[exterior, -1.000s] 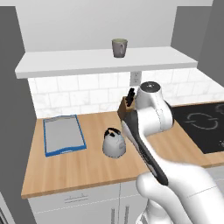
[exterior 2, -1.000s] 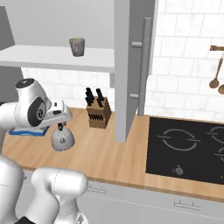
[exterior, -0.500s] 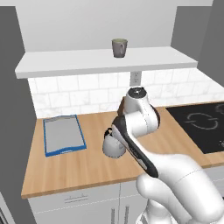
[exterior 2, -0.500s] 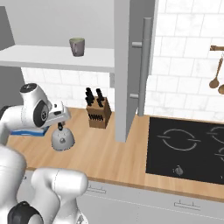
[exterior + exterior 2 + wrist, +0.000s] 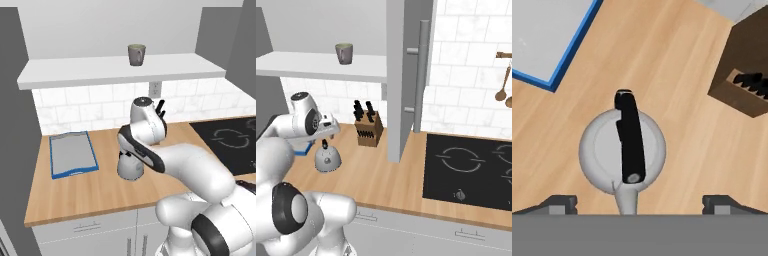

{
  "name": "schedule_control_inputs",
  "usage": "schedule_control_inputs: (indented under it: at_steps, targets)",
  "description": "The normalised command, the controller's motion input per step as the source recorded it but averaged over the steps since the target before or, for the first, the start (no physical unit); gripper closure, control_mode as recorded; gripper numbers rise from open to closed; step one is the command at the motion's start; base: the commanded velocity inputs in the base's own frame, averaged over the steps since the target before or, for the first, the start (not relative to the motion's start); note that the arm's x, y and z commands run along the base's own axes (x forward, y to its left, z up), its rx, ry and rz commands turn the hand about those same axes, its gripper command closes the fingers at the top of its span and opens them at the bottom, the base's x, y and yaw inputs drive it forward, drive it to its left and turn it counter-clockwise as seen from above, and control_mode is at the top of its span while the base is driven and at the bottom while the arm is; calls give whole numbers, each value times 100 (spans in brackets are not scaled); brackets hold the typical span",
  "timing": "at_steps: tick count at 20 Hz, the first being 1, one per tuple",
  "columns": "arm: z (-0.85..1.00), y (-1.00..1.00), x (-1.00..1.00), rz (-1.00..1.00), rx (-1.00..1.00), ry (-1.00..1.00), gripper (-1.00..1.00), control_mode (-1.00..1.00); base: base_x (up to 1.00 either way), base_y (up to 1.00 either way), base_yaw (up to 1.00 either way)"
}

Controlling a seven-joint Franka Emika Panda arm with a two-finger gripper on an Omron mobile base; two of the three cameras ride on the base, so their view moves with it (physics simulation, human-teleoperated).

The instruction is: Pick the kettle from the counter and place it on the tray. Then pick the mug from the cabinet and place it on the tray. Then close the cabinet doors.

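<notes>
Across the lower half of both base views, table (image 5: 100, 192): light-brown planks over white drawer fronts, carrying the tray, kettle, knife block and black stovetop (image 5: 476, 167).
Cabinet (image 5: 120, 70): white shelf across the upper part of the left base view, grey walls at its sides.
Cabinet door (image 5: 406, 75): stands open, edge-on at the centre top of the right base view, with a long vertical silver bar handle.
Tray (image 5: 73, 153): grey with a blue rim, flat on the table at centre left of the left base view; its corner sits at the upper left of the hand view (image 5: 547, 40).
Knife block (image 5: 368, 130): brown, at the back of the table, right of the kettle in the right base view.
Kettle (image 5: 622, 151): upright on the table beside the tray, apart from it; black handle seen from above at the centre of the hand view; also seen under the arm (image 5: 327, 157).
Mug (image 5: 136, 54): upright on the cabinet shelf, top centre of the left base view.
Jaws: set wide, one tip at each lower corner of the hand view, gripper (image 5: 640, 202) above the kettle, holding nothing.
</notes>
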Motion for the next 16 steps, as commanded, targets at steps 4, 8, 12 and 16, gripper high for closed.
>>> schedule_control_inputs:
  at_steps: [4, 8, 12, 16]
  targets:
    - [-28, 8, 32, 0, 1, 0, -100, -100, 0, 0, 0]
    - [-29, 6, 16, 0, 7, 0, -100, -100, 0, 0, 0]
    - [-32, 0, 0, 0, 5, 4, -100, -100, 0, 0, 0]
    - [-36, 0, 7, 0, 0, 9, -100, -100, 0, 0, 0]
